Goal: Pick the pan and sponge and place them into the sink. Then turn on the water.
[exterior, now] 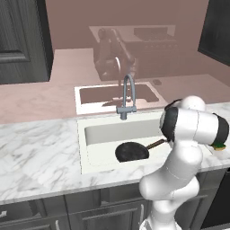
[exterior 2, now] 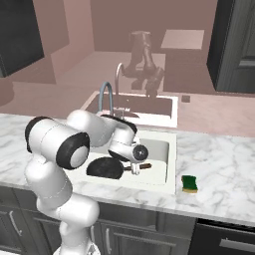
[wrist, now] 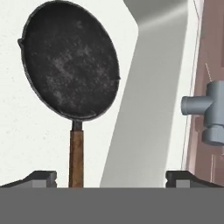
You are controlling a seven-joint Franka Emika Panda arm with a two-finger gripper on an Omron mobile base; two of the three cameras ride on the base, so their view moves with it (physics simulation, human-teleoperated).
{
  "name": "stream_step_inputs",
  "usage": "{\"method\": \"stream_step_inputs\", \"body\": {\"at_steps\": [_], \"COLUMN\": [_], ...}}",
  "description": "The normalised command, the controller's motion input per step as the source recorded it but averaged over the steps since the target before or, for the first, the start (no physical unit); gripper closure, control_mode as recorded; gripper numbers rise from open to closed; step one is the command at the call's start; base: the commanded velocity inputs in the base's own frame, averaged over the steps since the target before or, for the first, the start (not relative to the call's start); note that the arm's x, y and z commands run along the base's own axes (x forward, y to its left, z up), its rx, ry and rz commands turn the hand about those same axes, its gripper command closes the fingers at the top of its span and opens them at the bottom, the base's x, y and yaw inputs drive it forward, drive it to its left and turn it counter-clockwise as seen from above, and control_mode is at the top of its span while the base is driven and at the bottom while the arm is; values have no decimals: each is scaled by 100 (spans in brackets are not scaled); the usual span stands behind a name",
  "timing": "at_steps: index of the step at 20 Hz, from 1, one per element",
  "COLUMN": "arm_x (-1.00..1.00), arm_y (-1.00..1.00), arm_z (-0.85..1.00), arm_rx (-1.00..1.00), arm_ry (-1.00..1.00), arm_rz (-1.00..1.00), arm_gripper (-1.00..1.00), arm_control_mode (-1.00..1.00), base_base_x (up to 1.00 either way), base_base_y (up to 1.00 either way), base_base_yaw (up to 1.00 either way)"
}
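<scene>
White-and-grey veined marble counter (exterior: 40, 148) runs across dark cabinet fronts, with a glossy pink wall behind that mirrors the basin and arm. We find no legible writing or brand on any object.

We see the sink (exterior: 96, 132), a white rectangular basin with rounded corners, sunk into the counter. The pan (exterior: 131, 152), round, shallow and matt black with a speckled surface, lies on the sink floor; its thin brown handle points toward the arm. The grey gooseneck faucet (exterior: 127, 96) stands at the back rim.

From the right base view we note the sponge (exterior 2: 189, 184), a small yellow block with a green layer, lying on the counter just right of the sink, well apart from the pan. The left base view shows only a sliver of it behind the arm.

In the hand view, the gripper (wrist: 111, 177) hangs above the pan handle, jaws spread wide, grasping nothing.
</scene>
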Motion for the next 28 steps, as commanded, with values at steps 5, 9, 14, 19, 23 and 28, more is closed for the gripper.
{"method": "stream_step_inputs", "body": {"at_steps": [5,9,14,19,23,28], "arm_x": [-19,-23,-24,-19,-11,-4], "arm_y": [-19,-10,-7,-6,-7,-7], "arm_z": [52,44,37,27,22,23], "arm_rx": [11,13,14,13,11,8], "arm_ry": [0,0,1,6,6,5], "arm_rz": [-13,-14,-14,-15,-18,-19], "arm_gripper": [-100,-100,-100,-100,-100,-100], "arm_control_mode": [-100,-100,-100,-100,-100,-100], "base_base_x": [0,0,0,0,0,0], "base_base_y": [0,0,0,0,0,0], "base_base_yaw": [0,0,0,0,0,0]}}
